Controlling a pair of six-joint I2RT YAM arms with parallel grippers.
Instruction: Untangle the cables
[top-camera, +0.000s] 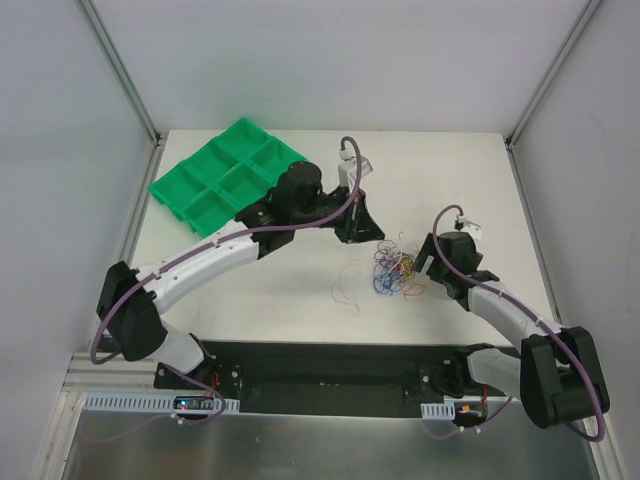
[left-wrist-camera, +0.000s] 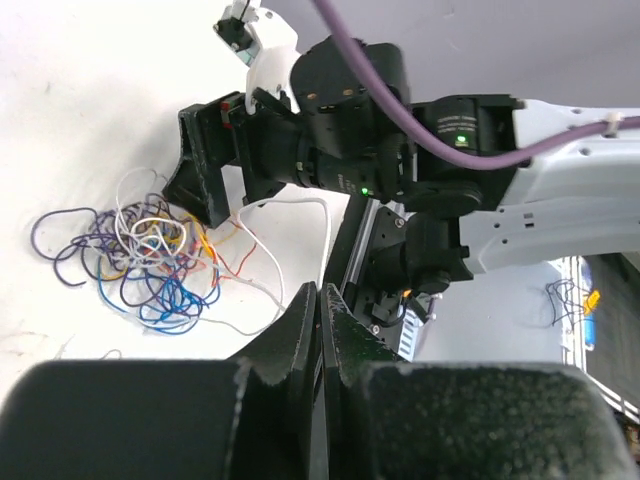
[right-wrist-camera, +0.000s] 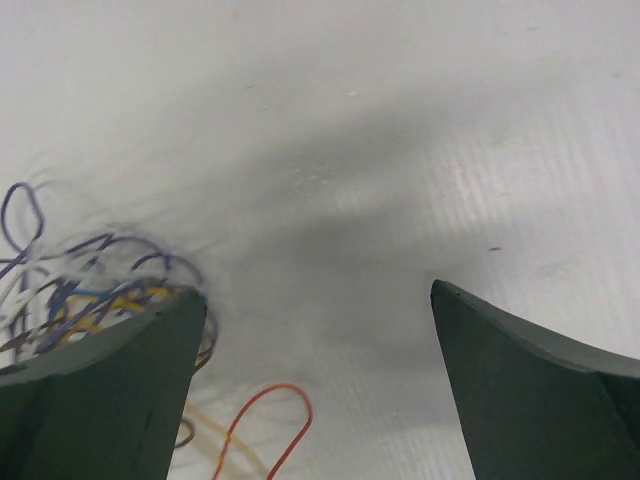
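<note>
The cables (top-camera: 395, 270) lie as a small tangle of blue, purple, orange, yellow and white threads on the white table, between the two grippers. My left gripper (top-camera: 365, 233) hovers at the tangle's left edge. In the left wrist view its jaws (left-wrist-camera: 322, 298) are pressed together, and a white cable (left-wrist-camera: 300, 201) loops from the tangle (left-wrist-camera: 140, 260) down to their tips. My right gripper (top-camera: 426, 254) sits at the tangle's right edge. Its fingers (right-wrist-camera: 316, 290) stand wide apart just above the table. The left one overlaps the tangle (right-wrist-camera: 90, 290), and a red loop (right-wrist-camera: 285, 415) lies between them.
A green tray (top-camera: 225, 175) with several compartments sits at the back left of the table. A thin loose strand (top-camera: 346, 285) trails on the table left of the tangle. The black mounting rail (top-camera: 320, 372) runs along the near edge.
</note>
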